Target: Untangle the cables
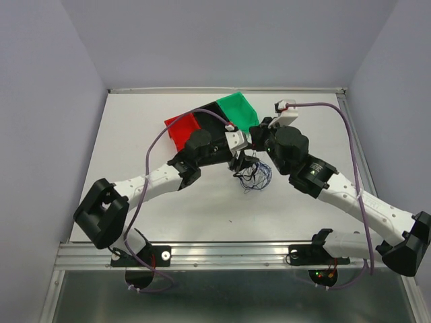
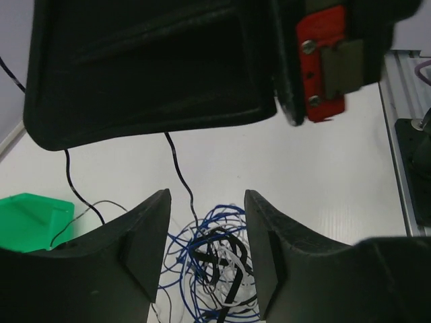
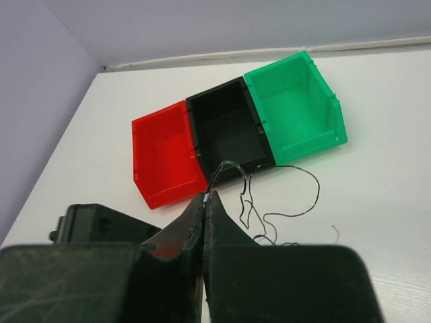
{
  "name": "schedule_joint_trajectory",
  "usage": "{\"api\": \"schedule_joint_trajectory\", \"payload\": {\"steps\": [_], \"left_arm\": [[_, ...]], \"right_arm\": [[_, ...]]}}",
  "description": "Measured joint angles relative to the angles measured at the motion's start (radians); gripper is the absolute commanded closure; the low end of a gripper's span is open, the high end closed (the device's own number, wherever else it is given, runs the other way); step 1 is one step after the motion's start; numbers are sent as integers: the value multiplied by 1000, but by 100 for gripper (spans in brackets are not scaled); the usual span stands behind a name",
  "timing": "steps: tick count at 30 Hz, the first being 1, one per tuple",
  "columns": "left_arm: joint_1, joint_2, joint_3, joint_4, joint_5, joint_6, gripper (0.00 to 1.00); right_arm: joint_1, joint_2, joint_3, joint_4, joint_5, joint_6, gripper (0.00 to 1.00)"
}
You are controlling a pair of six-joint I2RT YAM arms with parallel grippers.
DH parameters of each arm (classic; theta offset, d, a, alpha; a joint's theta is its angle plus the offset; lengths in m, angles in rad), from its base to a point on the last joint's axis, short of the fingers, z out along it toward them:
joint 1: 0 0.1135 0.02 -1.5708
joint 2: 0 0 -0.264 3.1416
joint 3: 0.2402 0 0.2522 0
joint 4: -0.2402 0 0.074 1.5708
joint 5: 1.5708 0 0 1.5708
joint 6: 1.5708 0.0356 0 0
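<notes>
The cables (image 1: pixel 254 176) lie as a loose clump of blue, black and whitish wires in the middle of the table. In the left wrist view the clump (image 2: pixel 215 249) sits between and below the spread fingers of my left gripper (image 2: pixel 207 195), which is open with nothing gripped. My right gripper (image 3: pixel 205 198) is shut on one thin black strand (image 3: pixel 296 202) that loops away over the table. That same strand (image 2: pixel 178 168) rises out of the clump towards the right gripper's body (image 2: pixel 202 67) just above. Both grippers meet over the clump in the top view, left (image 1: pixel 241 161) and right (image 1: pixel 261 140).
Three open bins stand in a row at the back: red (image 1: pixel 180 128), black (image 1: pixel 210 116) and green (image 1: pixel 237 109). Thick purple arm cables (image 1: pixel 151 155) arch over both arms. A metal rail (image 1: pixel 222 252) runs along the near edge, and grey walls enclose the table.
</notes>
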Motion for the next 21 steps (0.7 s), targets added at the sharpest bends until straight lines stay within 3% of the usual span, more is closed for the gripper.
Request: {"api": "schedule_joint_trajectory", "payload": {"steps": [11,15,21], "left_arm": [[-24,122,57,13,-67,-20,46],[-37,168,80,18,-91,-24,62],[-43,197,96,69,-102,-33,66]], "right_arm": [[0,-19,1,-1,-20,11,100],[0,-38,8,-8,-20,10,100],[-2,-46,93,-100,2,-3,99]]}}
